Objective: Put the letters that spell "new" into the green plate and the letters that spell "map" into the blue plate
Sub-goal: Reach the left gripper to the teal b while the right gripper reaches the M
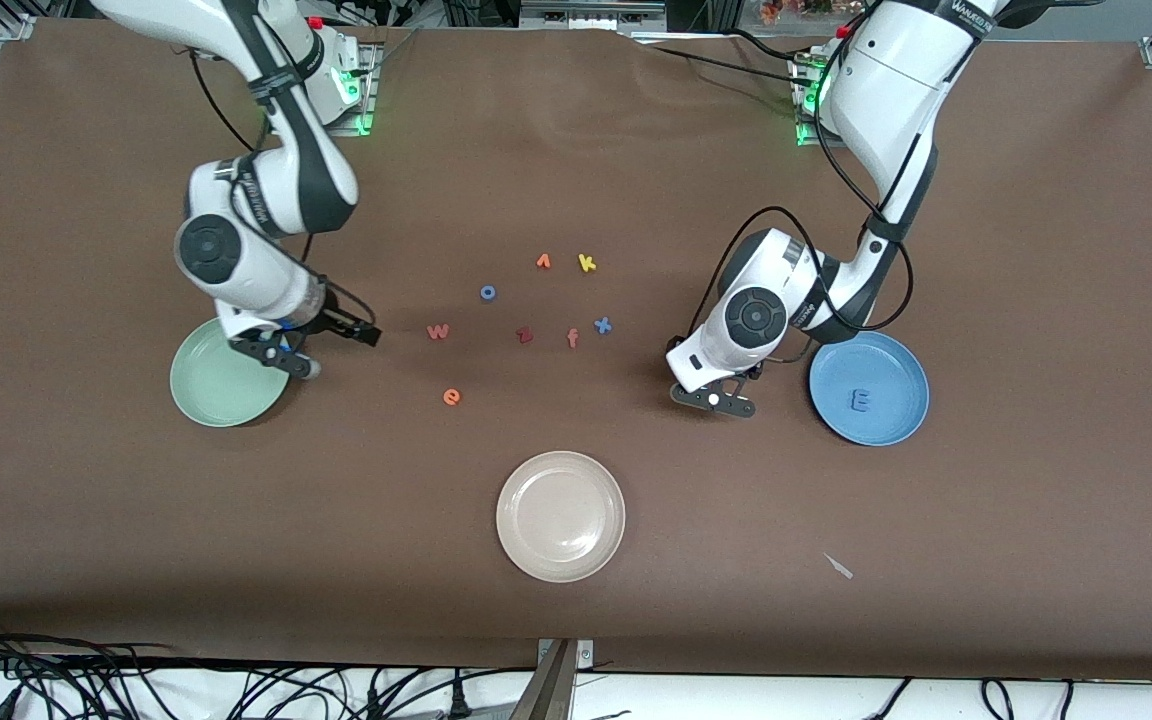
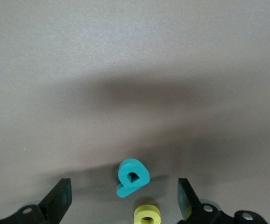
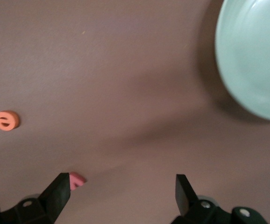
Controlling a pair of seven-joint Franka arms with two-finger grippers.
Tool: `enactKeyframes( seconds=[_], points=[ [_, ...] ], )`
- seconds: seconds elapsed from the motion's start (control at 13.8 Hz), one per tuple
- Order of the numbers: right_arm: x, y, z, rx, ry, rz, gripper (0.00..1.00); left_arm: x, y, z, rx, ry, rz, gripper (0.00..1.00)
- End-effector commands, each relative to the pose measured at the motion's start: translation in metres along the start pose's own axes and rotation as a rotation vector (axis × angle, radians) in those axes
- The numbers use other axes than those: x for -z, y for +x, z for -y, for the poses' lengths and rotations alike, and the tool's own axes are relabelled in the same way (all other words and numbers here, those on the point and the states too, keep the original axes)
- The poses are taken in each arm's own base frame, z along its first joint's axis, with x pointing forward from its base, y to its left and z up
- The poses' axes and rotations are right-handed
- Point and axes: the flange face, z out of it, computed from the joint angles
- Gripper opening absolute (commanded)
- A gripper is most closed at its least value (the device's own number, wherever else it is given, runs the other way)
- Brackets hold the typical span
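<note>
My left gripper (image 1: 731, 380) hangs open low over the table beside the blue plate (image 1: 896, 420). A teal p (image 2: 132, 177) and a yellow a (image 2: 147, 214) lie between its fingers (image 2: 124, 189), untouched. A periwinkle m (image 1: 861, 401) lies in the blue plate. My right gripper (image 1: 331, 338) is open and empty (image 3: 121, 184), between the green plate (image 1: 216, 395) and the salmon w (image 1: 438, 332). The w (image 3: 76, 179) and the orange e (image 1: 451, 397) lie on the table. The right arm hides part of the green plate.
A beige-white plate (image 1: 560, 515) sits nearer the front camera, mid-table. Loose letters lie in the middle: blue o (image 1: 488, 292), an orange letter (image 1: 543, 262), yellow k (image 1: 587, 263), dark red z (image 1: 524, 335), salmon f (image 1: 572, 338), blue x (image 1: 602, 325). A pale scrap (image 1: 839, 566) lies near the front.
</note>
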Motion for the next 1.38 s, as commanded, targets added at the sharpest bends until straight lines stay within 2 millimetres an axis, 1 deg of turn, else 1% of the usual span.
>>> enactKeyframes(
  seconds=[0.0, 0.07, 0.14, 0.22, 0.29, 0.36, 0.51, 0.65, 0.8, 0.94, 1.01, 1.09, 1.23, 1.3],
  points=[
    [-0.010, -0.027, 0.033, -0.079, 0.017, -0.021, 1.00, 0.008, -0.002, -0.004, -0.018, 0.021, -0.018, 1.00],
    [-0.016, -0.034, 0.042, -0.092, 0.021, -0.030, 1.00, 0.009, -0.003, -0.008, -0.024, 0.021, -0.020, 1.00],
    [-0.023, -0.038, 0.046, -0.100, 0.022, -0.036, 1.00, 0.009, -0.004, -0.013, -0.031, 0.023, -0.019, 1.00],
    [-0.028, -0.045, 0.052, -0.053, 0.009, -0.035, 1.00, 0.010, -0.003, -0.013, -0.032, 0.022, -0.022, 1.00],
    [-0.035, -0.053, 0.057, 0.021, -0.007, -0.027, 1.00, 0.013, -0.002, -0.016, -0.036, 0.021, -0.029, 1.00],
    [-0.038, -0.059, 0.060, 0.102, -0.013, -0.021, 1.00, 0.012, -0.003, -0.022, -0.045, 0.022, -0.029, 1.00],
    [-0.042, -0.060, 0.060, 0.173, -0.019, -0.017, 1.00, 0.009, -0.005, -0.027, -0.053, 0.025, -0.025, 1.00],
    [-0.054, -0.074, 0.071, 0.226, -0.037, -0.018, 1.00, 0.007, -0.006, -0.026, -0.056, 0.027, -0.020, 0.99],
    [-0.063, -0.075, 0.075, 0.301, -0.034, -0.032, 1.00, 0.000, -0.006, -0.026, -0.084, 0.058, -0.020, 0.86],
    [-0.071, -0.072, 0.075, 0.402, -0.039, -0.030, 1.00, 0.000, -0.007, -0.027, -0.121, 0.096, -0.029, 0.85],
    [-0.071, -0.069, 0.077, 0.446, -0.037, -0.033, 1.00, -0.002, -0.006, -0.026, -0.120, 0.097, -0.028, 0.85],
    [-0.074, -0.065, 0.079, 0.477, -0.040, -0.032, 1.00, -0.004, -0.007, -0.026, -0.121, 0.097, -0.025, 0.82],
    [-0.078, -0.063, 0.079, 0.526, -0.045, -0.029, 1.00, -0.005, -0.007, -0.024, -0.119, 0.097, -0.022, 0.75],
    [-0.079, -0.062, 0.078, 0.533, -0.045, -0.027, 0.99, -0.006, -0.007, -0.024, -0.119, 0.098, -0.020, 0.68]
  ],
)
